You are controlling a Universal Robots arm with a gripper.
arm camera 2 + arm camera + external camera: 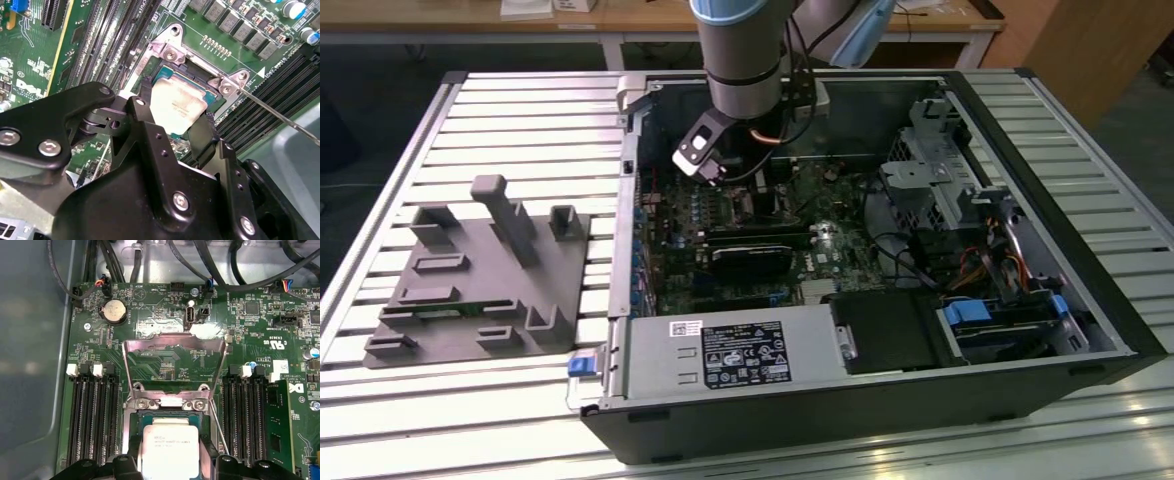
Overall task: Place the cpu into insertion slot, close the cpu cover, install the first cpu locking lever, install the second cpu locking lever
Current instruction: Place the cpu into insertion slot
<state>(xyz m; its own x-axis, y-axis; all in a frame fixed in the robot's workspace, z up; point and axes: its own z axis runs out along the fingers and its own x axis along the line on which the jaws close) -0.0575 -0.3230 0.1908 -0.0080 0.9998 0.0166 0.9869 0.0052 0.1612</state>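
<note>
- My gripper (176, 116) clamps the flat, silvery-beige square cpu (177, 102) at the insertion slot (195, 77).
- The thin metal cpu cover (172, 344) stands raised; the arm (744, 60) reaches straight down.

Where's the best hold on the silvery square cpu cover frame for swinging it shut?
Likely its free top crossbar, from above: the silvery windowed cover frame stands raised, hinged at its base, with only thin bars around the window. The pincer is clamped on the pale square cpu.

Silvery-beige cpu (169, 450), green motherboard (150, 310), black end effector (175, 117).
</note>
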